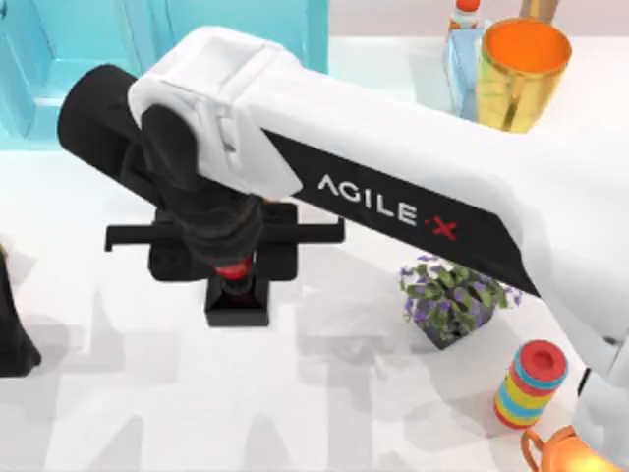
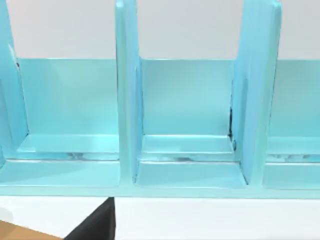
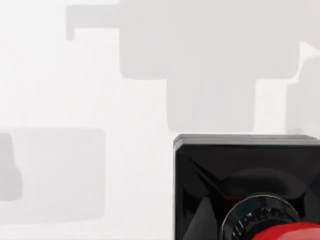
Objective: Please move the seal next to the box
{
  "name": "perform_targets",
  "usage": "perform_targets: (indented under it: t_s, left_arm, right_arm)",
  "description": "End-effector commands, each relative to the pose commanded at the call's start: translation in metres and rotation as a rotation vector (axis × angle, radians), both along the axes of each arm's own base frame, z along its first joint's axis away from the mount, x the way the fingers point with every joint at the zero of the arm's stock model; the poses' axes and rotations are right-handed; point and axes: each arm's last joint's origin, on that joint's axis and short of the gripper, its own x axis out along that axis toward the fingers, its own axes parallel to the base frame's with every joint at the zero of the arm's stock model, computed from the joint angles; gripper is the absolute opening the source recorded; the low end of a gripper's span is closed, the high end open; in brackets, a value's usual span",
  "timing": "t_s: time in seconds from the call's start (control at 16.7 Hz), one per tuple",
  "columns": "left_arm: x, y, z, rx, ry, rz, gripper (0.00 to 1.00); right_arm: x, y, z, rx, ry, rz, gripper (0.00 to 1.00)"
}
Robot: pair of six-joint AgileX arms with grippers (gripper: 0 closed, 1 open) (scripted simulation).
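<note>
**Right hand over the seal near the middle of the surface**

The seal (image 1: 236, 293) stands on the white surface (image 1: 324, 413), its black square base resting flat and its glossy red knob upward. The right arm reaches across from the right side of the top view, and the right hand (image 1: 232, 264) sits directly over the seal, its dark body covering most of the red knob. Whether its fingers are spread or closed on the knob cannot be told. In the right wrist view the seal (image 3: 235, 185) is seen from just above, black block and the rim of the red knob, with bare white surface (image 3: 90, 100) around it.

Taking the seal as landmark: the light-blue box (image 1: 59, 69) with open compartments stands behind it, toward the far left, well apart. A small potted plant (image 1: 450, 300) with purple flowers lies to its right. Farther right and nearer the front is the rainbow-striped cylinder (image 1: 529, 383) with a red top. Far behind and right stand a golden cup (image 1: 521, 74) and an orange-capped bottle (image 1: 465, 39) beside it.

The left arm is parked at the left edge; its wrist view faces the light-blue box (image 2: 180, 100) and its dividers.
</note>
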Motion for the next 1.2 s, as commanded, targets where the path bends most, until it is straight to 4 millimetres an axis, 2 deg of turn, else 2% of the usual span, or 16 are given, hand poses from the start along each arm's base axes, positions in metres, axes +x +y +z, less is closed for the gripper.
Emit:
perform_targets:
  t_s: [0.18,0.36,0.54,0.72,0.84,0.96,1.2]
  left_arm:
    - [0.000,0.000,0.000,0.000,0.000,0.000,1.00]
    - [0.000,0.000,0.000,0.000,0.000,0.000,1.00]
    - [0.000,0.000,0.000,0.000,0.000,0.000,1.00]
    - [0.000,0.000,0.000,0.000,0.000,0.000,1.00]
    - [0.000,0.000,0.000,0.000,0.000,0.000,1.00]
    - [0.000,0.000,0.000,0.000,0.000,0.000,1.00]
    - [0.000,0.000,0.000,0.000,0.000,0.000,1.00]
  right_arm:
    - [0.017,-0.063,0.038,-0.002,0.008,-0.004,0.00]
    - [0.015,-0.145,0.074,0.001,0.011,-0.006,0.00]
    - [-0.013,-0.229,0.093,0.001,0.011,-0.006,0.00]
    - [-0.055,-0.297,0.092,0.006,0.002,-0.004,0.00]
    - [-0.082,-0.328,0.083,0.010,-0.005,-0.002,0.00]
    - [-0.102,-0.348,0.071,0.013,-0.008,-0.001,0.00]
    - [-0.120,-0.363,0.057,0.018,-0.012,0.001,0.00]
